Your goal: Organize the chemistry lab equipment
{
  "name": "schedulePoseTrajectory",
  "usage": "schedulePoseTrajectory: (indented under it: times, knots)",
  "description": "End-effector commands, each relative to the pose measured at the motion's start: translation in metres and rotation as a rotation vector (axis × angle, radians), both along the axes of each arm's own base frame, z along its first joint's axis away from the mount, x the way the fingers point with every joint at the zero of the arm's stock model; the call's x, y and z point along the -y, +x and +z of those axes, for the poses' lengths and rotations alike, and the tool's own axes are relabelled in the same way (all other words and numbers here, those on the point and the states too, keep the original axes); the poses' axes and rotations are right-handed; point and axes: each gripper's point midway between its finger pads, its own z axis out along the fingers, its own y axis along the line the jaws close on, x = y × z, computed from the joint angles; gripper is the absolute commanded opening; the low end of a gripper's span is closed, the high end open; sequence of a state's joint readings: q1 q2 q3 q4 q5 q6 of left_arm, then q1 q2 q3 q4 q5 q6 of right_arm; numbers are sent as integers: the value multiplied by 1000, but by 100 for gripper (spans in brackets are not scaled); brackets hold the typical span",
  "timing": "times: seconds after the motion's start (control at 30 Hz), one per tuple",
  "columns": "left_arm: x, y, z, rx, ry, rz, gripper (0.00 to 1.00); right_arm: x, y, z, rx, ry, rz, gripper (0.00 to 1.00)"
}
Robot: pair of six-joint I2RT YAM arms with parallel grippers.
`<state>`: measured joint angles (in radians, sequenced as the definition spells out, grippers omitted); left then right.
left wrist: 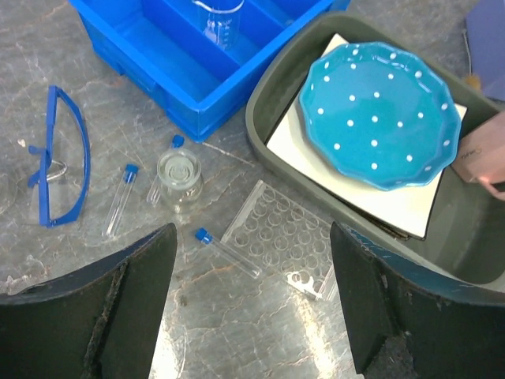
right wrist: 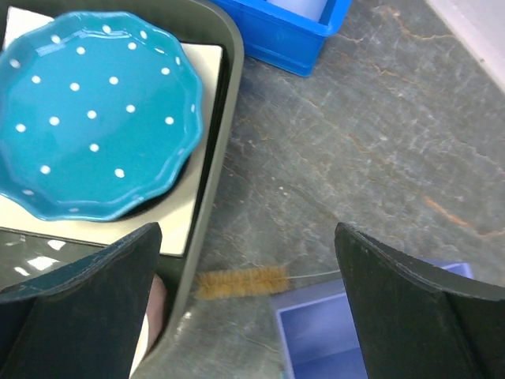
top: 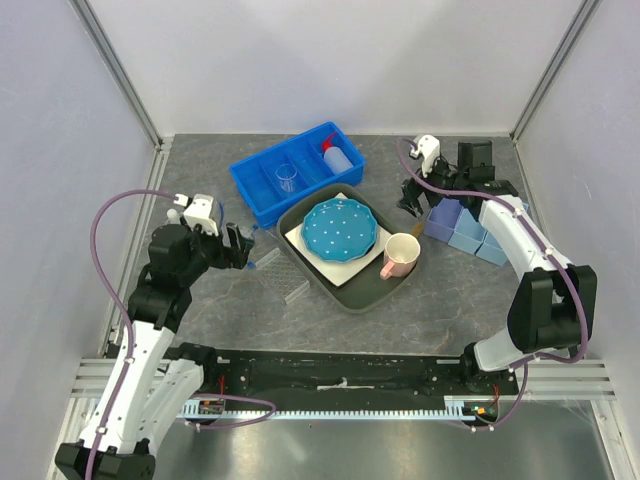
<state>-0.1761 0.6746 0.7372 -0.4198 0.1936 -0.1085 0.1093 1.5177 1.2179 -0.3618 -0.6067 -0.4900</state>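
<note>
Over the tabletop (top: 450, 300), top view: we log a blue bin (top: 262, 180) holding one clear beaker (top: 288, 178) and the squeeze bottle (top: 338, 157). The left claw (top: 243, 248) and right claw (top: 412, 195) flank the grey tray (top: 345, 300).

Left wrist view: claw spread wide, empty. Below lie blue goggles (left wrist: 59, 154), blue-capped vials (left wrist: 120, 199) and a clear rack (left wrist: 280, 237). We judge the vials light, slick and prone to roll; pinch mid-tube.

Right wrist view: claw likewise agape, empty. The small brush (right wrist: 241, 281) lies just beside the tray. It looks light and soft-bristled; take the bristle head.
</note>
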Motion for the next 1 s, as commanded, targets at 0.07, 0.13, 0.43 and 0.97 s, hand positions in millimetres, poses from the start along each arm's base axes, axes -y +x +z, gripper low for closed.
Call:
schedulePoseTrajectory:
  times: [0.07,0.13,0.43,0.97]
  knots:
    - [-5,-13,-2,92,39,-22,84,16,-3,5,282,-271,302,98]
    - [-4,-17,0,127,25,-26,85,27,3,1,400,-479,457,98]
    - [-12,-27,18,247,16,11,87,63,-22,-37,137,-671,967,98]
    - [-9,-31,22,272,10,-9,88,32,-31,-97,5,-539,1112,91]
